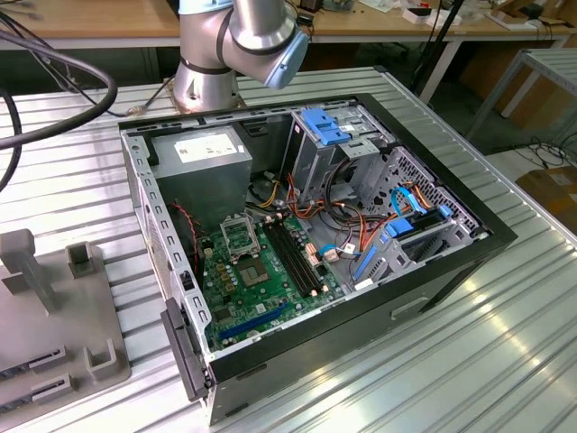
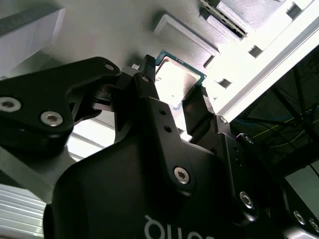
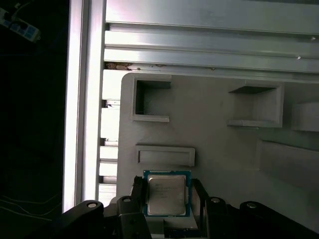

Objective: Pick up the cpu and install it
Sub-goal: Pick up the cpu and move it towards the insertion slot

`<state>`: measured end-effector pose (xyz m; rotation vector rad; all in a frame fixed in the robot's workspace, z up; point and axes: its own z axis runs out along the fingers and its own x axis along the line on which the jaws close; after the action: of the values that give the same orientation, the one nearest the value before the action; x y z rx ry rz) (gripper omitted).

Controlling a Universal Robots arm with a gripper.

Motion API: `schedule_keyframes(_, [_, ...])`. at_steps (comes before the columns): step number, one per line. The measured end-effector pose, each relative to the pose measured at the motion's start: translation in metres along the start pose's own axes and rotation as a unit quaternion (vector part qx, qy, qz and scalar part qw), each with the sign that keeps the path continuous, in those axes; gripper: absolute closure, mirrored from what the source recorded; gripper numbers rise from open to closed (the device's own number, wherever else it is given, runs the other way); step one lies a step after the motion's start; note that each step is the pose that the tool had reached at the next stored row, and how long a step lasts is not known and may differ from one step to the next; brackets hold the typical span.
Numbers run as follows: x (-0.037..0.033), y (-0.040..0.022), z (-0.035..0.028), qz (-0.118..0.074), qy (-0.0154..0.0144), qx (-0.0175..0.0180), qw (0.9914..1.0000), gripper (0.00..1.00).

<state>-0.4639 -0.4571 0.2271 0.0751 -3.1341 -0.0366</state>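
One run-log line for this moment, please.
phase: pick | gripper at cpu | cpu on or just above grey tray | grip: cannot tell | cpu not yet in computer case

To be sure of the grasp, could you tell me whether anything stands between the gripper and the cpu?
Nothing visible does: in both wrist views the cpu sits right at the tip of the gripper, with the grey tray behind it.

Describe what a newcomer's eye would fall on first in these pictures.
The open black computer case lies on its side in the middle of the exterior view, green motherboard exposed. In both wrist views the small square silver-topped cpu is framed by the black gripper, over a grey moulded tray.
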Motion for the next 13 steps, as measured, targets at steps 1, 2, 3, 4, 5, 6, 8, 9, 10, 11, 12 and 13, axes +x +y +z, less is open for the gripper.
schedule_keyframes(1, [0.0000, 0.0000, -0.0005, 0.000, -0.0001, 0.0000, 1.00000, 0.53])
schedule_keyframes(2, [0.0000, 0.0001, -0.0010, 0.000, -0.0001, -0.0001, 1.00000, 0.53])
schedule_keyframes(3, [0.0000, 0.0000, -0.0018, 0.000, -0.0001, 0.0000, 1.00000, 0.53])
schedule_keyframes(4, [0.0000, 0.0001, -0.0029, 0.000, 0.0000, 0.0000, 1.00000, 0.53])
schedule_keyframes(5, [0.0000, 0.0001, -0.0039, 0.000, 0.0000, 0.0000, 1.00000, 0.53])
schedule_keyframes(6, [0.0000, 0.0001, -0.0049, 0.000, 0.0000, 0.0000, 1.00000, 0.53])
schedule_keyframes(8, [0.0000, 0.0002, -0.0067, 0.000, 0.0000, -0.0001, 1.00000, 0.53])
schedule_keyframes(9, [0.0000, 0.0002, -0.0078, 0.000, 0.0000, 0.0000, 1.00000, 0.53])
schedule_keyframes(10, [0.0000, 0.0002, -0.0090, 0.000, 0.0000, -0.0001, 1.00000, 0.53])
schedule_keyframes(11, [0.0000, 0.0003, -0.0103, 0.000, 0.0000, -0.0001, 1.00000, 0.53])
schedule_keyframes(12, [0.0000, 0.0003, -0.0116, 0.000, 0.0000, -0.0001, 1.00000, 0.53])
schedule_keyframes(13, [0.0000, 0.0003, -0.0128, 0.000, 0.0001, -0.0001, 1.00000, 0.53])
